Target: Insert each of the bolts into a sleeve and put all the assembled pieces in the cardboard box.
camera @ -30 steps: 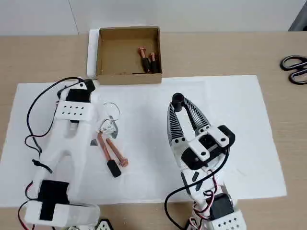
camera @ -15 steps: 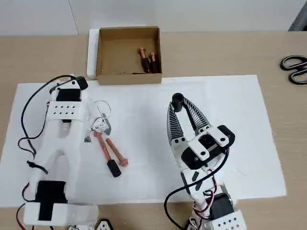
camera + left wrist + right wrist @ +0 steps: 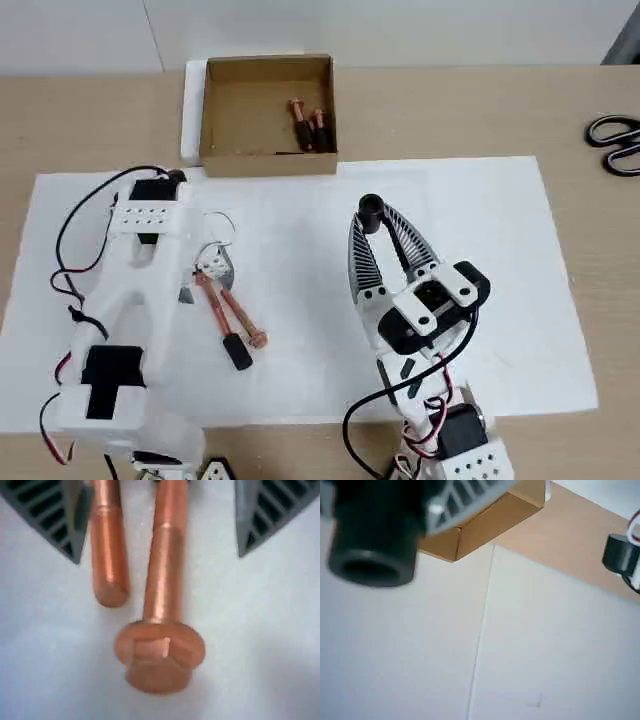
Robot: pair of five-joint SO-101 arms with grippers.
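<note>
The left hand (image 3: 160, 527) is spread over two long copper bolts (image 3: 165, 595), about to pick one. The right hand (image 3: 372, 216) pinches a short black sleeve (image 3: 372, 550). Next: squeeze just one.

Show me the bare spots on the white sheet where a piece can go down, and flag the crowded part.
Widest free patch: the white sheet between the right gripper and the sheet's edge nearest the scissors. Also bare: the strip between the bolts and the right gripper, up to the cardboard box. Crowded: around the left gripper, over the bolts.
</note>
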